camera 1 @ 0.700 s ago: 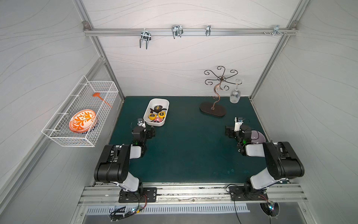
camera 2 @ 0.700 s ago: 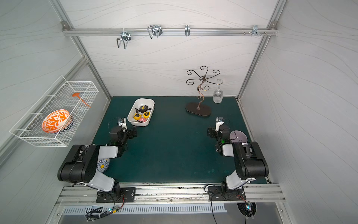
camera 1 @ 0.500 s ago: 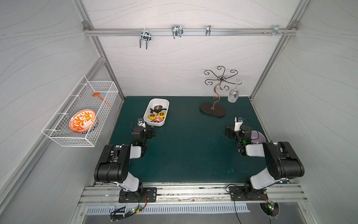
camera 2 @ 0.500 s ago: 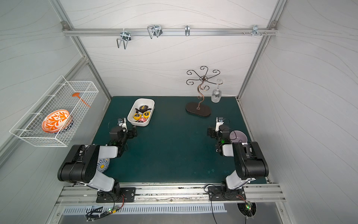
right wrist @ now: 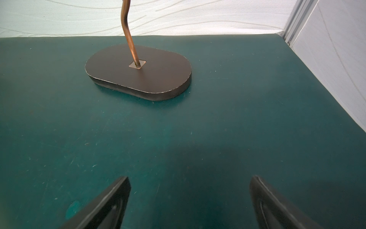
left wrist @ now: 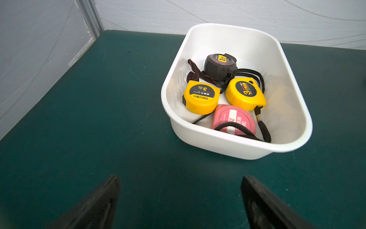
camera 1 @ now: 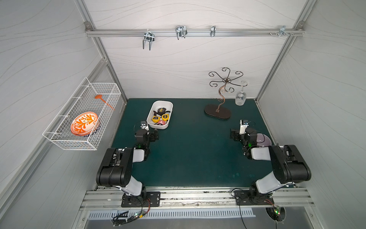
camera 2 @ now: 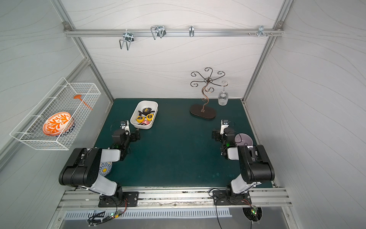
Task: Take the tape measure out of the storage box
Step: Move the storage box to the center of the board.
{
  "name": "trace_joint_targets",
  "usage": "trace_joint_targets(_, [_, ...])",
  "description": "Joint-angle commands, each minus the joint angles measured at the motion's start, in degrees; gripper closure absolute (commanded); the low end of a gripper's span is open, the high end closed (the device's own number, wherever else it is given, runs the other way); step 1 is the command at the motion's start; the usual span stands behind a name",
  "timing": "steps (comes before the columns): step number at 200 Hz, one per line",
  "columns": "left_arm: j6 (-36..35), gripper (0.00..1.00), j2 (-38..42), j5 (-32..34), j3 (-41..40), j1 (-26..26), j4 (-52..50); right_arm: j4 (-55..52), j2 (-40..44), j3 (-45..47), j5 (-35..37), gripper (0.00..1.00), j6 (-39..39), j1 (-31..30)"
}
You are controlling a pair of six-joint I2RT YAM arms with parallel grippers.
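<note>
4 tape measures lie flat on the floor of the storage box, packed so that neighbours touch. The black tape measure is toward the box's back end, 2 yellow tape measures lie side by side in the middle, and the pink tape measure is just inside the near end wall. Black wrist cords loop among them, and 1 crosses the pink case. The box stands on the table toward its back left corner.

Expect each case to be hard, smooth plastic, compact and fairly heavy for its size. It will not give under the pads and may slip on its rounded edges. Come from above and take hold across the 2 straighter sides of a case, not by a cord. The packing leaves little room for a finger between neighbours, and a snagged cord could drag another case along.

Your left gripper is low over bare table just in front of the box's near end, jaws spread wide and empty. Your right gripper is equally wide and empty near the table's right edge. It is well apart from the box and faces the base of the wire stand. Nothing is lifted yet.
</note>
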State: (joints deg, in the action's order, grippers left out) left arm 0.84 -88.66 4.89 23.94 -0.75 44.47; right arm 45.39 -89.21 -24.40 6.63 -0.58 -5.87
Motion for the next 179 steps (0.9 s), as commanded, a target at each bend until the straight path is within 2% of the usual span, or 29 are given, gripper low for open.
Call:
trace_joint_targets(1, [0.26,0.0,-0.28,-0.75,0.91,-0.3,2.11,-0.21,-0.6,-0.83,0.05,0.01,-0.5,0.24])
trace_joint_targets(27, [0.05,0.02,0.02,-0.01,0.82,0.06,2.5,-0.21,-0.4,-0.77,-0.67,0.01,-0.42,0.51])
trace_joint_targets(36, [-0.44,0.03,1.12,0.51,2.09,0.61,-0.41,-0.43,0.58,-1.06,-2.23,0.01,0.42,0.23])
trace_joint_targets(43, [-1.01,0.04,2.6,1.2,3.87,1.11,-4.87,-4.91,2.46,-2.57,-1.68,0.01,2.2,-1.11])
trace_joint_targets(52, [-1.34,0.05,4.36,1.14,6.53,1.43,-11.11,-13.43,4.73,-6.14,3.68,0.01,2.95,-3.64])
trace_joint_targets(70, [-2.47,0.05,7.62,-0.46,9.06,1.94,-16.94,-24.53,7.12,-11.48,8.39,0.01,2.61,-6.77])
trace_joint_targets(84, [-2.85,0.05,10.69,-2.59,11.12,2.66,-22.43,-30.85,8.49,-14.26,10.01,0.01,2.61,-8.95])
trace_joint_targets(107, [-2.6,0.09,12.34,-6.93,19.05,4.03,-33.5,-38.97,10.1,-18.34,10.03,0.01,1.75,-11.9])
trace_joint_targets(134, [-3.28,0.12,6.72,-11.07,32.34,7.03,-48.86,-47.31,10.26,-23.45,5.11,0.01,-1.53,-12.58])
trace_joint_targets(162, [-2.14,0.16,-4.54,-15.75,48.11,7.98,-62.57,-52.97,10.31,-27.19,0.23,0.01,-5.13,-12.67])
trace_joint_targets(179, [-3.01,0.19,-11.23,-15.91,57.38,9.09,-69.95,-54.67,10.88,-28.06,-2.01,0.01,-6.75,-12.64])
